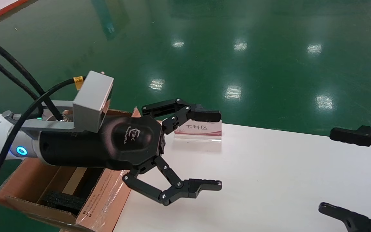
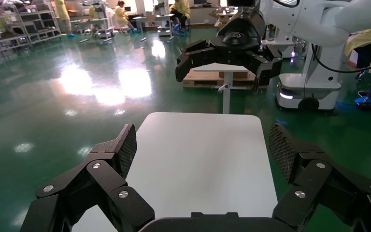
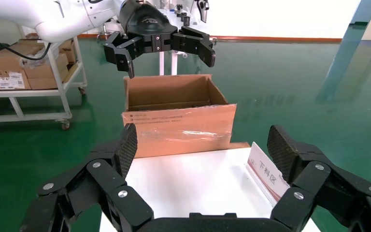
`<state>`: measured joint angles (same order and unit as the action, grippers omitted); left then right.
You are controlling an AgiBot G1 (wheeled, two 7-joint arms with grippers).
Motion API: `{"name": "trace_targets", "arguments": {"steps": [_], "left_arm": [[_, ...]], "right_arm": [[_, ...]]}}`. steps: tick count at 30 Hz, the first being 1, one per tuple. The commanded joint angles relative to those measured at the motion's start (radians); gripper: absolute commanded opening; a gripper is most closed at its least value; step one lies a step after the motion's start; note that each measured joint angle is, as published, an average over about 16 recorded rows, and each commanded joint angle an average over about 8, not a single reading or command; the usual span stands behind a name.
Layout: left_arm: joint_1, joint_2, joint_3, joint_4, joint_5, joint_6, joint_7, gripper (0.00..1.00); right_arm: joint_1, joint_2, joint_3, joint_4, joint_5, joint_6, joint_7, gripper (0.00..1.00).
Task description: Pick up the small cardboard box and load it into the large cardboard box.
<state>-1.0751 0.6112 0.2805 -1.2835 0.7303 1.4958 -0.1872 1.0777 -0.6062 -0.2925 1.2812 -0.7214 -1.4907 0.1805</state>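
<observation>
The small cardboard box is not in any view. The large cardboard box [image 1: 18,183] stands open off the white table's left end, its taped flap [image 1: 105,193] hanging down and black foam [image 1: 60,199] inside; it also shows in the right wrist view [image 3: 178,128]. My left gripper [image 1: 219,150] is open and empty, hovering over the table's left end beside the large box; the left wrist view [image 2: 203,145] shows only bare table between its fingers. My right gripper [image 1: 326,170] is open and empty at the table's right end, and the right wrist view [image 3: 200,142] shows the table with the sign stand on it.
The white table [image 1: 269,180] carries a small sign stand with red print [image 1: 200,129] at its far edge, near the left gripper's upper finger. Green floor surrounds the table. A trolley with cartons [image 3: 14,63] stands far beyond the large box.
</observation>
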Motion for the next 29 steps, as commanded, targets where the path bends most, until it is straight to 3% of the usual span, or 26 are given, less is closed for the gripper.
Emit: {"name": "trace_targets", "arguments": {"steps": [1, 29], "left_arm": [[0.000, 0.000, 0.000, 0.000, 0.000, 0.000, 0.000, 1.00], [-0.001, -0.001, 0.002, 0.000, -0.002, -0.001, 0.001, 1.00]], "right_arm": [[0.000, 0.000, 0.001, 0.000, -0.001, 0.000, 0.000, 1.00], [-0.003, -0.004, 0.011, 0.003, -0.008, -0.004, 0.006, 1.00]]}}
